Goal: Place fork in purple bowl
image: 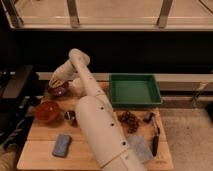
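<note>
The purple bowl (pixel 58 91) sits at the far left of the wooden table. My gripper (pixel 56 82) hangs just over its rim at the end of the white forearm, which slopes down-left from the elbow (pixel 77 55). The fork does not show; whether it is in the gripper or in the bowl cannot be seen from here. My thick white upper arm (pixel 100 130) crosses the middle of the table and hides what lies behind it.
A red-orange bowl (pixel 47 111) and a small cup (pixel 70 117) stand in front of the purple bowl. A blue sponge (pixel 61 145) lies front left. A green tray (pixel 134 90) is at the back right, with grapes (pixel 129 120), a black-handled knife (pixel 156 140) and a grey cloth (pixel 140 147) before it.
</note>
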Controlling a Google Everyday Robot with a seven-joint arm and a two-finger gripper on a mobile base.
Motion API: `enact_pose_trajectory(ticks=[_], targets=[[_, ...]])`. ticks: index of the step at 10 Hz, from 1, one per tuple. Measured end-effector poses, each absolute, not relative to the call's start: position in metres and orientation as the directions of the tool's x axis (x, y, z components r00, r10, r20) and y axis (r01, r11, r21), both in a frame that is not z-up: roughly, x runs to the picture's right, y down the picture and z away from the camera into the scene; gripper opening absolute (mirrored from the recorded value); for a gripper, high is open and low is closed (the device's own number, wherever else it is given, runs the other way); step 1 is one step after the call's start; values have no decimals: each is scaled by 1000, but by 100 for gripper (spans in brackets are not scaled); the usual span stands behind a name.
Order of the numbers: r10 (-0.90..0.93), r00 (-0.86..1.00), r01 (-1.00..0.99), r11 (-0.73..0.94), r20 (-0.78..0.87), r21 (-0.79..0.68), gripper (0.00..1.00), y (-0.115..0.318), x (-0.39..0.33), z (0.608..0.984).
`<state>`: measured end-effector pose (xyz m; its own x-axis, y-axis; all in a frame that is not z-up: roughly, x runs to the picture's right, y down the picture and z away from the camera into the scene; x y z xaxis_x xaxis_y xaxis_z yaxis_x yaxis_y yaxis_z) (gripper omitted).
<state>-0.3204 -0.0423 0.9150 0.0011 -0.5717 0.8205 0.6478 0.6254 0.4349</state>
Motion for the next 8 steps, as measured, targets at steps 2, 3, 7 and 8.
enact_pose_trajectory(ticks=[2, 3, 7, 8], targets=[[-568, -6, 656, 619, 823, 432, 64, -40, -322, 915], [-567, -10, 661, 615, 824, 431, 64, -39, -322, 914], [-563, 4, 665, 619, 827, 418, 64, -42, -310, 913], [-564, 18, 659, 627, 826, 414, 64, -46, -303, 912]])
